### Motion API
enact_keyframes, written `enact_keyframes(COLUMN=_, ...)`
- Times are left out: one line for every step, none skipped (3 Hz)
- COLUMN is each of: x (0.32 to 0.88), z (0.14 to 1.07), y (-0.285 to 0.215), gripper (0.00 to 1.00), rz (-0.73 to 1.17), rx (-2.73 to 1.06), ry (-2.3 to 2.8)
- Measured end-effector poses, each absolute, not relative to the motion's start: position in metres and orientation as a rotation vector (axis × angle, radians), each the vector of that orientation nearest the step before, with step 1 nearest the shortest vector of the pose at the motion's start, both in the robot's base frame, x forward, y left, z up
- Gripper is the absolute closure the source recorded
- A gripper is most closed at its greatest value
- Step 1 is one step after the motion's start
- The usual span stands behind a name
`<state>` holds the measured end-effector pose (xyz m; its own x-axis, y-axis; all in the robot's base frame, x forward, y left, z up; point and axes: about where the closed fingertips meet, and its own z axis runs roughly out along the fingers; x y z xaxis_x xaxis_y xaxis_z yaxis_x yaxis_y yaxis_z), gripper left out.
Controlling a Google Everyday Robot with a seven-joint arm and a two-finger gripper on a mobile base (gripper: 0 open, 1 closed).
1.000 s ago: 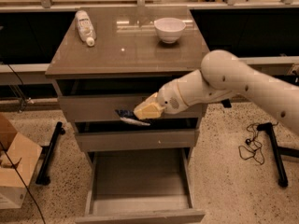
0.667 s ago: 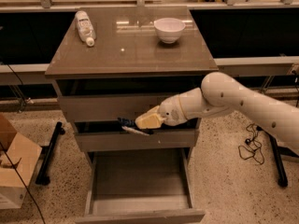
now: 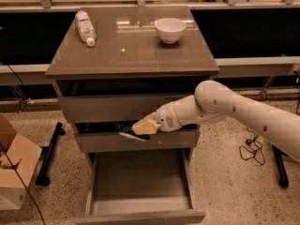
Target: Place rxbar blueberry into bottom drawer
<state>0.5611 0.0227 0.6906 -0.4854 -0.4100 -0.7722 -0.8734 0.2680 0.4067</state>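
My gripper (image 3: 138,127) reaches in from the right on a white arm and sits in front of the middle drawer front, above the open bottom drawer (image 3: 140,184). It is shut on the rxbar blueberry (image 3: 125,129), a dark flat bar with a pale edge that sticks out to the left of the fingers. The bottom drawer is pulled out towards me and its grey tray shows nothing inside.
A white plastic bottle (image 3: 85,27) lies on the cabinet top at the back left, and a white bowl (image 3: 170,29) stands at the back right. A cardboard box (image 3: 11,168) sits on the floor at the left. Cables (image 3: 253,149) lie on the floor at the right.
My gripper with the bar has moved down and a little left, from the top drawer front to the middle drawer front. The arm has lowered with it.
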Motion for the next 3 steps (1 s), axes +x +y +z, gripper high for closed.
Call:
enact_keyframes(x=0.57, z=0.662, y=0.032, gripper=1.0, rz=1.13, rx=-1.11, ry=2.021)
enact_keyframes(x=0.584, z=0.618, y=0.037, gripper=1.0, rz=1.117, rx=-1.052, ry=2.064)
enact_keyframes(x=0.593, z=0.572, y=0.04, gripper=1.0, rz=1.149, rx=-0.994, ry=2.108)
